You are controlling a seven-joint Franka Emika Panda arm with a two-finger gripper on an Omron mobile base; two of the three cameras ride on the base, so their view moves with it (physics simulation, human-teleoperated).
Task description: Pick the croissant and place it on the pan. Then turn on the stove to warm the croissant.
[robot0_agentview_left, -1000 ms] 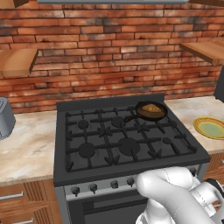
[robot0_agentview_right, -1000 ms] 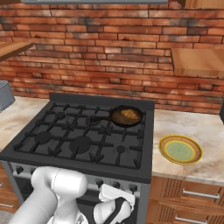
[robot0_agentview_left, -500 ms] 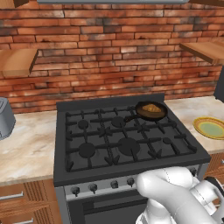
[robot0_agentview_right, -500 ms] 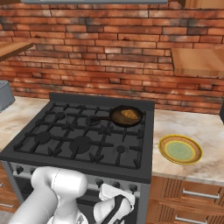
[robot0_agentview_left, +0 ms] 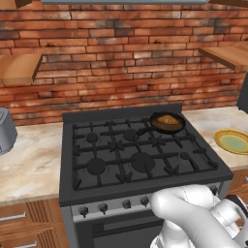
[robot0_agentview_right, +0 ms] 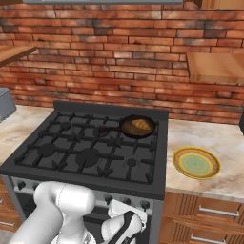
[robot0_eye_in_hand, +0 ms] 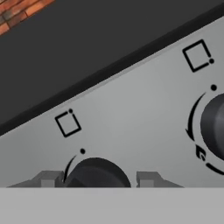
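Note:
The golden-brown croissant lies inside the small dark pan, which sits on the back right burner of the black stove. My arm reaches down in front of the stove's silver front panel. In the hand view my gripper is open around a dark round stove knob, with a fingertip on either side of it. A second knob sits to the right of it, apart from the fingers.
A yellow-green plate rests on the marble counter right of the stove. A grey appliance stands on the left counter. More knobs line the front panel. Wooden shelves hang on the brick wall.

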